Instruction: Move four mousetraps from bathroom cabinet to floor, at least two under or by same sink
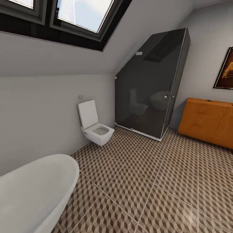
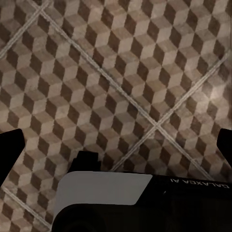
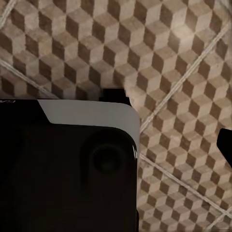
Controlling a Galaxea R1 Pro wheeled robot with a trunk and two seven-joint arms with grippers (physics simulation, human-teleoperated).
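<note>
Head view: looking across the bathroom floor (image 1: 155, 181), cube-patterned tiles with pale grout lines. Orange-brown cabinet (image 1: 207, 121) against the far wall, just beside the dark glass shower enclosure (image 1: 152, 84) on its far-right side; a framed picture (image 1: 225, 69) on the wall above the cabinet. Across the shower from the cabinet, a white wall-hung toilet (image 1: 95, 127) with its lid up. Well apart from the cabinet, at the near corner, the rim of a white bathtub (image 1: 35, 191). Skylight windows (image 1: 81, 14) in the sloped ceiling, high above the toilet. Too far off to tell any mousetraps on or in the cabinet.

Left wrist view: pointing straight down at the tiled floor, well clear of it. Dark tips at both edges of the picture, the left gripper (image 2: 116, 142) spread wide, nothing between the fingers. Part of the robot's black and grey base (image 2: 111, 193) below the gripper.

Right wrist view: likewise aimed down at the tiles. One dark fingertip of the right gripper (image 3: 225, 142) at the edge, the other hidden; cannot tell how wide it stands. Black and grey base panel (image 3: 72, 164) close beside it.
</note>
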